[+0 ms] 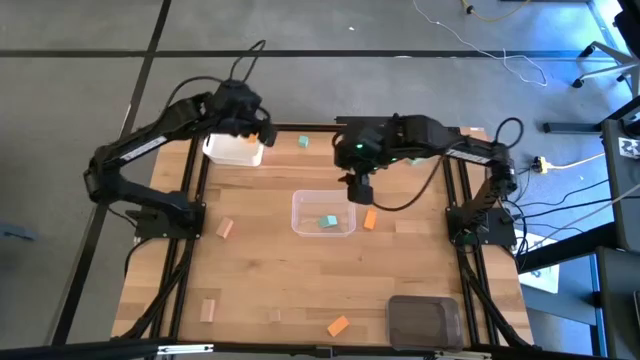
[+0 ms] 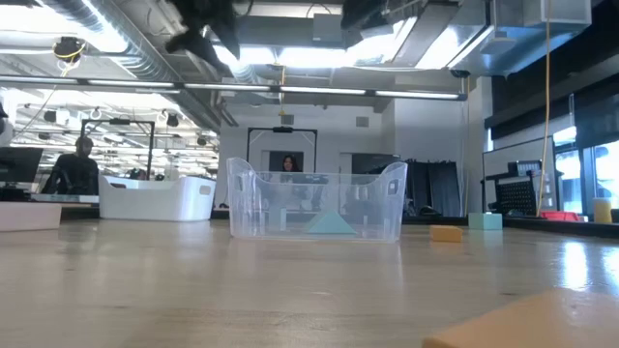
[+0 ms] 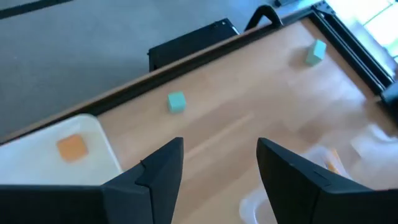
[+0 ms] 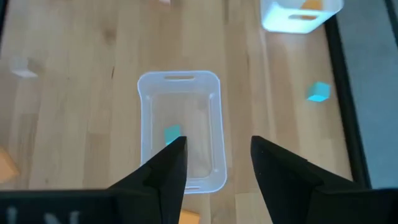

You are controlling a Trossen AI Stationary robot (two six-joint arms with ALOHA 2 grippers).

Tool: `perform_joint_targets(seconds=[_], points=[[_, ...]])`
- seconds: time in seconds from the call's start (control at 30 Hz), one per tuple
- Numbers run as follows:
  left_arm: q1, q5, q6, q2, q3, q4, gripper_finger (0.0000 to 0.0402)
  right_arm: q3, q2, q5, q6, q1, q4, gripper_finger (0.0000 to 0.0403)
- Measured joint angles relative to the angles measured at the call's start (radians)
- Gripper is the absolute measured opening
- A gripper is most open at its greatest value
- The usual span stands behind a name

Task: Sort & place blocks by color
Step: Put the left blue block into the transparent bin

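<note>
Blocks (image 1: 338, 325) lie scattered across wooden table (image 1: 270, 270).

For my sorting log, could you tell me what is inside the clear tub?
The clear tub holds one teal block; the right wrist view's jaws cover its near end.

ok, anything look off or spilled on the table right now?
Nothing spilled or damaged. The clear plastic tub sits upright with one teal-green block inside, and the white tub holds an orange block. Other small blocks lie scattered loose on the wooden table, unsorted rather than out of place. Both grippers hang open and empty.
</note>
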State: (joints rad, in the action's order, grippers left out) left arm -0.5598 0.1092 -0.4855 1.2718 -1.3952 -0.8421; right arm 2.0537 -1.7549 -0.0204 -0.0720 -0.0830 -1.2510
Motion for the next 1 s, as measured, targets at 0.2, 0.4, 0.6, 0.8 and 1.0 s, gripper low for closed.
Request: perform_joint_targets(seconds=[0.2, 0.4, 0.6, 0.8, 1.0], points=[[-0.105, -0.149, 0.006, 0.167, 0.000, 0.105, 0.0197, 0.000, 0.079, -0.039, -0.004, 0.000, -0.012, 0.0178], [-0.165, -0.192, 0.036, 0.358, 0.000, 0.205, 0.0197, 0.000, 0.137, -0.122, -0.061, -0.005, -0.055, 0.0178], [-0.193, -0.280, 0.070, 0.516, 0.000, 0.300, 0.0197, -0.002, 0.165, -0.137, -0.069, -0.034, -0.076, 0.0178], [-0.195, -0.271, 0.071, 0.613, 0.000, 0.330, 0.0197, -0.002, 0.167, -0.137, -0.095, -0.062, -0.094, 0.0178], [-0.200, -0.250, 0.071, 0.677, 0.000, 0.348, 0.0197, -0.002, 0.167, -0.137, -0.098, -0.084, -0.110, 0.0178]])
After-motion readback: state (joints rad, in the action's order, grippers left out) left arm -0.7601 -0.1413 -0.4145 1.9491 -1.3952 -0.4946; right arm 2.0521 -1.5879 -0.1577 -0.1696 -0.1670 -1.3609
